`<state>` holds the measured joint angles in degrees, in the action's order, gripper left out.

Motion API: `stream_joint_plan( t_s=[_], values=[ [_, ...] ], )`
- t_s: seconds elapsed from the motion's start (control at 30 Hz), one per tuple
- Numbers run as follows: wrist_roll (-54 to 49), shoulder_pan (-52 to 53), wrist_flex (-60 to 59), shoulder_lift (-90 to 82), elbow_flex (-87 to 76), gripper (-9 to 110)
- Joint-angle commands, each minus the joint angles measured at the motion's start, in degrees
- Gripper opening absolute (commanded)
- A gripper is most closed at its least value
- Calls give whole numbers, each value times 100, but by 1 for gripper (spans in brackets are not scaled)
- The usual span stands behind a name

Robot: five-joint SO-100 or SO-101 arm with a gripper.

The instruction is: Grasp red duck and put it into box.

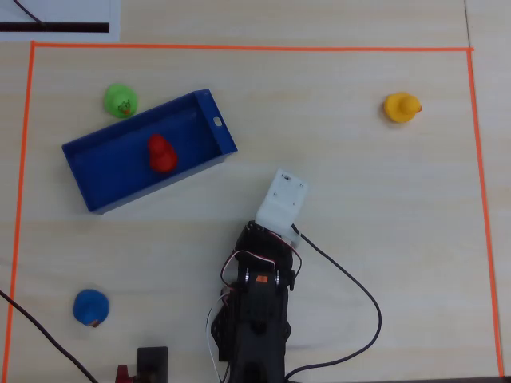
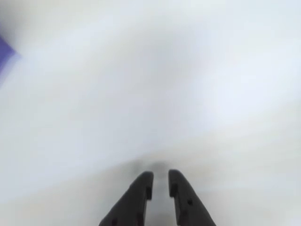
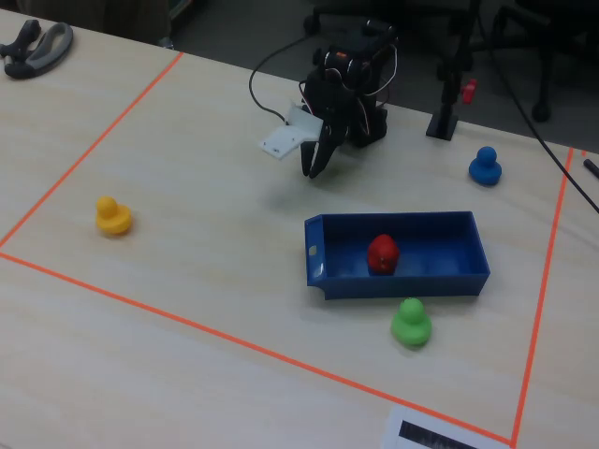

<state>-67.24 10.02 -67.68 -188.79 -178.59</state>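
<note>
The red duck (image 1: 161, 153) (image 3: 382, 254) lies inside the box (image 1: 112, 171) (image 3: 402, 283), a low blue tray, near its middle. My gripper (image 3: 309, 173) (image 2: 160, 175) hangs over bare table, clear of the box's short end with the white mark. In the wrist view its two dark fingers stand almost together with a thin slit and nothing between them. From overhead the fingers are hidden under the white camera mount (image 1: 281, 199). A blurred blue sliver at the wrist view's left edge (image 2: 4, 52) looks like the box.
A green duck (image 1: 120, 100) (image 3: 410, 321) stands just outside the box's long wall. A yellow duck (image 1: 400, 107) (image 3: 112, 215) and a blue duck (image 1: 90, 307) (image 3: 484, 166) stand apart. Orange tape (image 1: 239, 48) frames the area. Cables (image 1: 363, 295) trail from the arm's base.
</note>
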Motion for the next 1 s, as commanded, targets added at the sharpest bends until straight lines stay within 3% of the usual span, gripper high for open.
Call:
stream_joint_plan(
  t_s=[0.0,0.23,0.33,0.97],
  values=[
    [18,-272,-404,-88,35,0],
    [9,-404,-677,-88,35,0],
    [0,-404,-686,-88,35,10],
    [-9,-404,-686,-88,35,9]
  ],
)
